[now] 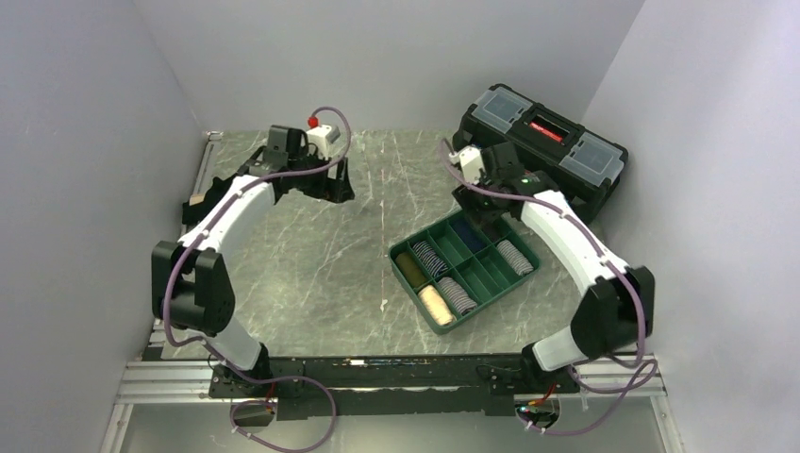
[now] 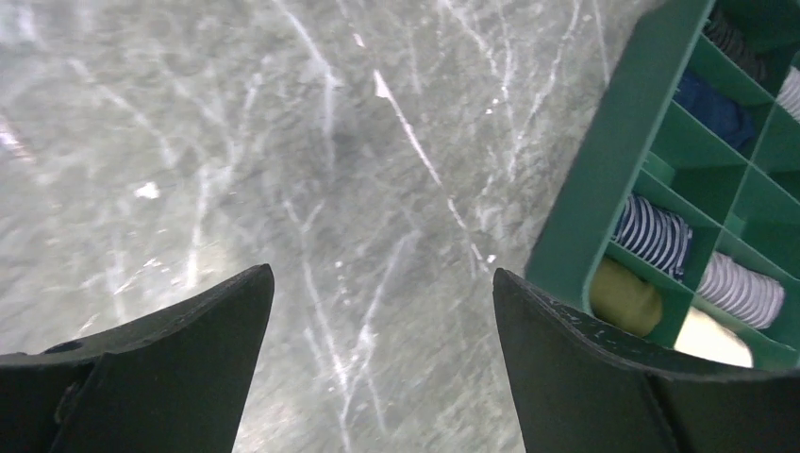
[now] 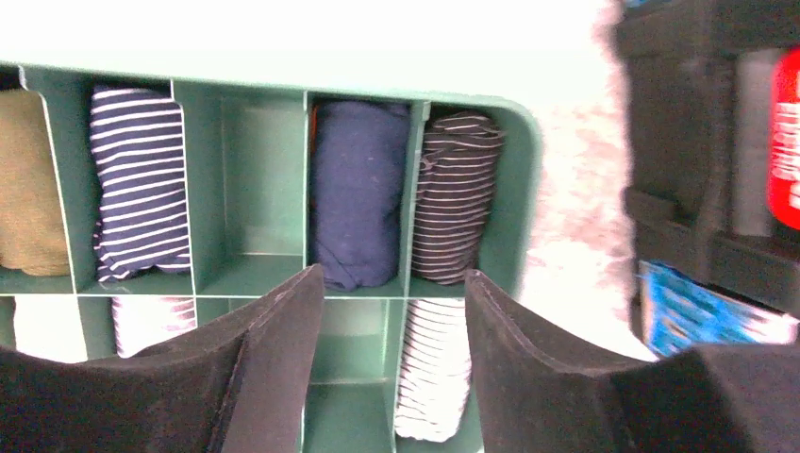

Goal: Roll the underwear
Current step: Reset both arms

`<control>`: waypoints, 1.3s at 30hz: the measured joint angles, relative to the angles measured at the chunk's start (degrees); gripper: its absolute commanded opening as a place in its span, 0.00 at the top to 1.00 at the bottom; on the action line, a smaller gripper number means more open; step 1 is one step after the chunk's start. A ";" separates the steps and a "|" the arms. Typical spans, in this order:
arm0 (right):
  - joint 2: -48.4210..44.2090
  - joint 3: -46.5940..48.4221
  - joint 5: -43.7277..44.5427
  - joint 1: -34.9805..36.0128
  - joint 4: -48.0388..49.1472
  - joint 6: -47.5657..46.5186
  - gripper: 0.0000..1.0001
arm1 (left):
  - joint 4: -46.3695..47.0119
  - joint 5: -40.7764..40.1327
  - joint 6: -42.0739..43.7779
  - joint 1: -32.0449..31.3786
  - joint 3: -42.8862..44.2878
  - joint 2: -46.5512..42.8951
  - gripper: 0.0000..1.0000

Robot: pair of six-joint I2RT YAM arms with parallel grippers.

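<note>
Rolled underwear lies in the compartments of a green tray (image 1: 486,274). In the right wrist view a plain navy roll (image 3: 357,198) sits beside a dark roll with thin stripes (image 3: 458,198), and a navy-and-white striped roll (image 3: 141,193) lies further left. My right gripper (image 3: 391,276) hovers over the tray (image 3: 264,189), open, with nothing between its fingers. Over bare table to the left of the tray (image 2: 604,179), my left gripper (image 2: 382,272) is wide open and empty. From above, the left gripper (image 1: 332,187) is at the back left and the right gripper (image 1: 479,212) is over the tray's far end.
A black toolbox (image 1: 542,142) with a red latch stands at the back right, just behind the tray. More rolls fill the tray: an olive one (image 1: 408,269), a tan one (image 1: 434,304) and pale striped ones (image 1: 514,255). Grey walls close in on three sides.
</note>
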 measured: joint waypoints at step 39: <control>-45.57 -24.61 -9.14 -24.55 19.87 9.22 0.00 | 9.03 -5.97 8.17 19.91 -31.15 -55.80 0.01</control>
